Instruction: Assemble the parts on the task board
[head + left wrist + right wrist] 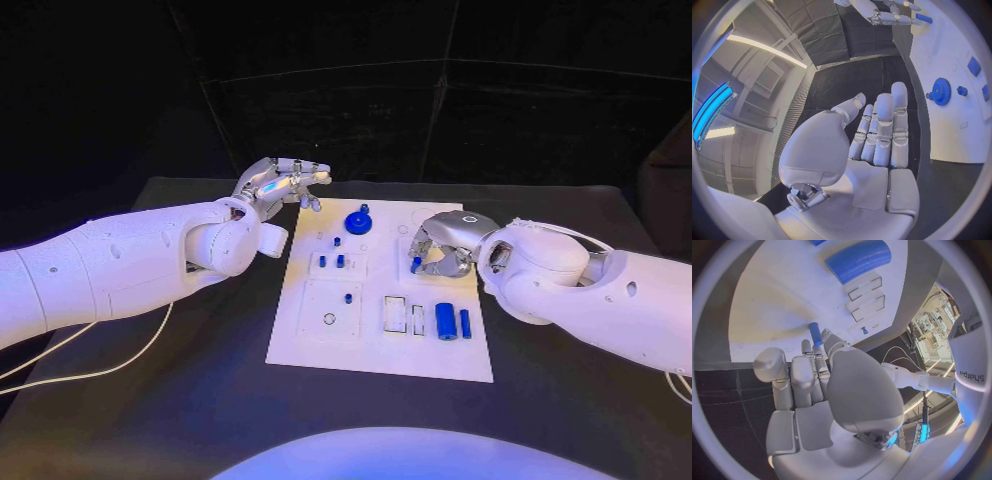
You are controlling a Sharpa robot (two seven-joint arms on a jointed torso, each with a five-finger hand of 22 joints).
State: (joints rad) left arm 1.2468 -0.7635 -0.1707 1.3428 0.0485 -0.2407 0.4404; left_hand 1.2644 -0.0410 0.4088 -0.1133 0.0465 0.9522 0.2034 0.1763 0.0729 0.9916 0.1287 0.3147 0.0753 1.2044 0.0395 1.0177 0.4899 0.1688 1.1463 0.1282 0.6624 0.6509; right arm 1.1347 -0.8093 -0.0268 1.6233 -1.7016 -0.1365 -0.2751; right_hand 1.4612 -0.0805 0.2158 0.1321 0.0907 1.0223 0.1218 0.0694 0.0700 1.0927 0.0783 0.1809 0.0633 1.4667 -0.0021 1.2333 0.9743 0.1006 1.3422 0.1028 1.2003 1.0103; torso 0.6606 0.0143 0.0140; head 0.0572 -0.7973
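Note:
The white task board [378, 340] lies in the middle of the table. My right hand [440, 245] hovers over its far right part and pinches a small blue peg [415, 264]; the right wrist view shows the peg [815, 333] sticking out between the fingertips above the board [773, 305]. My left hand [281, 182] is raised off the board's far left corner, fingers straight and apart, holding nothing. A blue gear [358, 222] stands at the board's far edge, also seen as the gear [941, 91] beside my left hand [879, 135]. A blue cylinder [446, 320] lies near the right edge.
A thin blue bar [464, 322] lies beside the cylinder. Small blue pegs [340, 261] stand in the board's left half, and rectangular slots [394, 312] sit near its middle. A white cable [87, 370] runs across the black table on the left.

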